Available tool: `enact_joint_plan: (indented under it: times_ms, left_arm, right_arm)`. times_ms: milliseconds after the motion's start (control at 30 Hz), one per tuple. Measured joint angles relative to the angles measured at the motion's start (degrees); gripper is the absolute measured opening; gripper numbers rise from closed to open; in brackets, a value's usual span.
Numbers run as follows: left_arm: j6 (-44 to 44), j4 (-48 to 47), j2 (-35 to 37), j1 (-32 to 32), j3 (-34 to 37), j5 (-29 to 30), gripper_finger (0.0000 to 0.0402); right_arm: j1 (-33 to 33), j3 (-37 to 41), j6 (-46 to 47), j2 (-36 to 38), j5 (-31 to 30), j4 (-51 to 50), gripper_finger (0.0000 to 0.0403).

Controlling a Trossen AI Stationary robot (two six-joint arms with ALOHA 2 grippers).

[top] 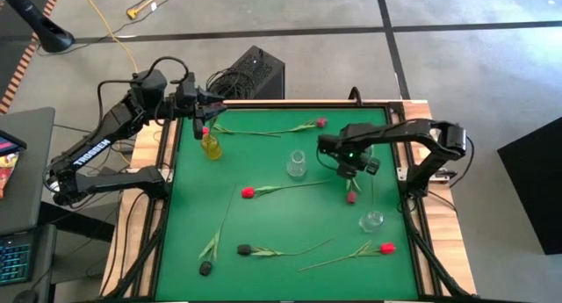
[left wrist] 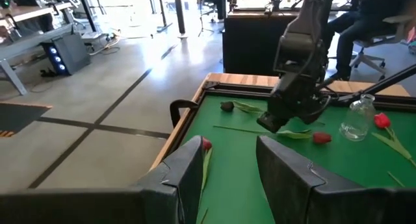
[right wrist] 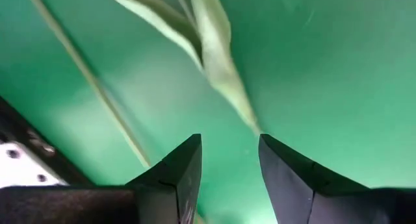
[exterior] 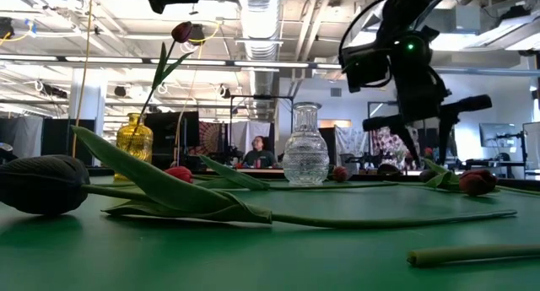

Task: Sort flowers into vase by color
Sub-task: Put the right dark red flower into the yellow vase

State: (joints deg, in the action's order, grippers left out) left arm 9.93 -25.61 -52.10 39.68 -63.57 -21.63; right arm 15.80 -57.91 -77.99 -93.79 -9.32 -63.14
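Two grippers above a green desk in an open workshop.
Left gripper (top: 204,119) holds nothing; a red tulip (exterior: 180,31) stands in the yellow vase (top: 211,147). Right gripper (top: 351,171), part open, grips nothing; a maroon tulip (top: 351,197) lies just beneath, others around.

A: What lies beyond the table (top: 180,250)?
B: A black box (top: 256,72) with cables, a yellow cord (top: 105,22) on the floor.
A: Anyone around?
B: A seated person (exterior: 257,150) far behind.
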Motion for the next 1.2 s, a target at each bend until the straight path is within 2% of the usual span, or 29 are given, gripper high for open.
enact_joint_plan:
  times_ms: [267, 533, 733, 1000, 1200]
  left_arm:
    - [-0.01, -0.03, -0.02, 0.0, 0.0, 0.0, 0.0133]
    - [-0.02, -1.17, -0.02, -0.08, 0.0, 0.01, 0.0133]
    - [0.36, -1.09, -0.02, -0.09, 0.0, 0.02, 0.0133]
    - [0.31, -1.03, -0.02, -0.09, 0.0, 0.02, 0.0133]
    - [-1.04, -0.15, 0.0, -0.09, 0.0, 0.0, 0.0133]
  right_arm:
    - [-1.95, 0.15, -4.83, -3.06, -5.29, 2.53, 0.0179]
    - [-2.66, 3.77, -7.39, -5.85, -6.52, 5.88, 0.0173]
    - [-5.82, 6.7, -6.4, -4.49, -7.96, 11.83, 0.0128]
    - [-6.71, 6.8, 1.39, -4.49, -6.74, 11.5, 0.0017]
    - [-6.69, 6.35, 3.83, -4.0, -5.79, 9.71, 0.0028]
